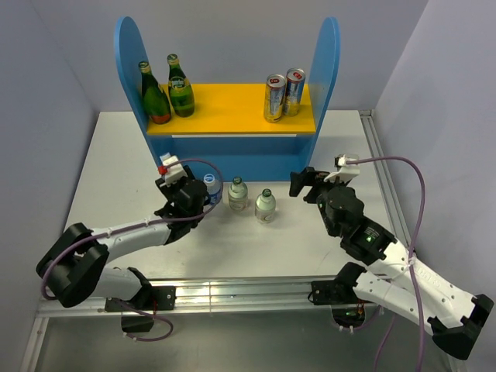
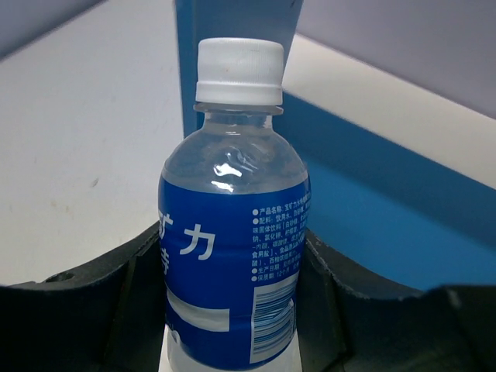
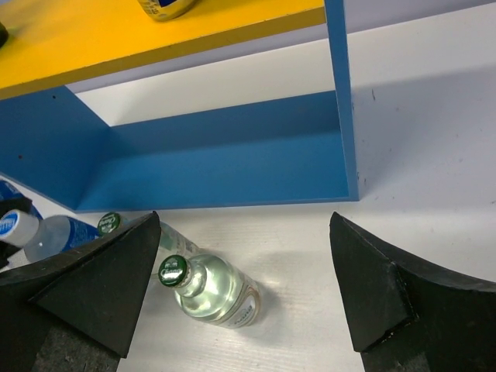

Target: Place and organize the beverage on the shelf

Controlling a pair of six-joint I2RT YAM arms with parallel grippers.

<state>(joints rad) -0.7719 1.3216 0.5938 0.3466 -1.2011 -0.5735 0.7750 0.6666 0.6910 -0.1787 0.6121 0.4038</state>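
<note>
The blue shelf (image 1: 329,70) with its yellow-orange upper board (image 1: 232,108) stands at the back. The board holds two green glass bottles (image 1: 156,98) on the left and two cans (image 1: 275,98) on the right. A white-capped bottle with a blue label (image 1: 211,187) stands in front of the shelf. My left gripper (image 1: 200,195) is shut on the label of a second such bottle in the left wrist view (image 2: 232,256). Two clear green-capped bottles (image 1: 238,194) (image 1: 266,205) stand to its right. My right gripper (image 1: 301,184) is open and empty, above and right of the nearer clear bottle (image 3: 213,293).
The shelf's lower blue bay (image 3: 225,159) shows in the right wrist view. The shelf's right side panel (image 3: 341,101) stands just beyond my right gripper. The table's raised right rail (image 1: 380,155) runs along the edge.
</note>
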